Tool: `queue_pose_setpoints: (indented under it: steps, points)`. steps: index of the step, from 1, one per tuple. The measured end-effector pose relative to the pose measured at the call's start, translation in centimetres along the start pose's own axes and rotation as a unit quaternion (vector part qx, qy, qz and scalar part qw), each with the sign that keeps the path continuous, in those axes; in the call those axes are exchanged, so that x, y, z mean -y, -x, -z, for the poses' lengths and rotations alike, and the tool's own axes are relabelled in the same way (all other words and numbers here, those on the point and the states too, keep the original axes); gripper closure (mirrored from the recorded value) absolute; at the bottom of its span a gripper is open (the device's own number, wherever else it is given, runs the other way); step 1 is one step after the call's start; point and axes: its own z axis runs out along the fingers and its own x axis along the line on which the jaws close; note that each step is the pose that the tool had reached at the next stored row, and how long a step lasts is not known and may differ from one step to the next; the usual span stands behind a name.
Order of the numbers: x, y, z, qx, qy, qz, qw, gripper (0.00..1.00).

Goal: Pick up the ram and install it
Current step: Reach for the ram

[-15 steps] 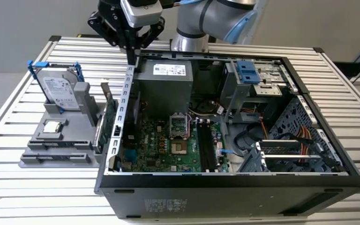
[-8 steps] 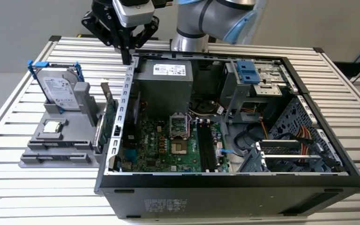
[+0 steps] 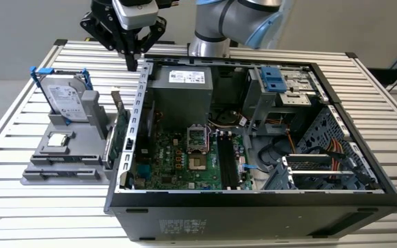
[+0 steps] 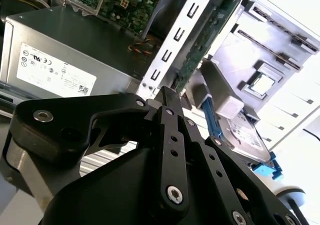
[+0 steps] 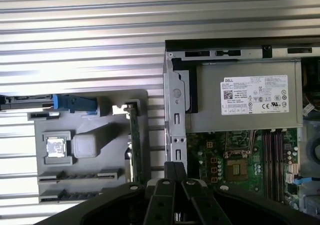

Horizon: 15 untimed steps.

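slatted bench (image 5: 100,25): ram (image 5: 80,176), thin dark strip w/ chips, in grey fixture (image 5: 107,157).

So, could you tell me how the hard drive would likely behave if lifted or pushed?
The hard drive looks metal-cased, so probably stiff and heavy for its size. It stands upright in the grey holder, so a sideways push might tip it.

Black gripper (image 5: 175,166) over wall of open computer case (image 5: 175,105), fingers (image 5: 170,173) seemingly together, grey parts holder (image 5: 85,122) just beside
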Motion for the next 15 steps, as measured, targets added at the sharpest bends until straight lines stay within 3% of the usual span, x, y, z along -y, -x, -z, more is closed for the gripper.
queue_pose_setpoints:
  steps: [15]
  points:
    - [0.14, -2.07, 0.03, -0.0001, 0.0000, 0.002, 1.0000, 1.00]
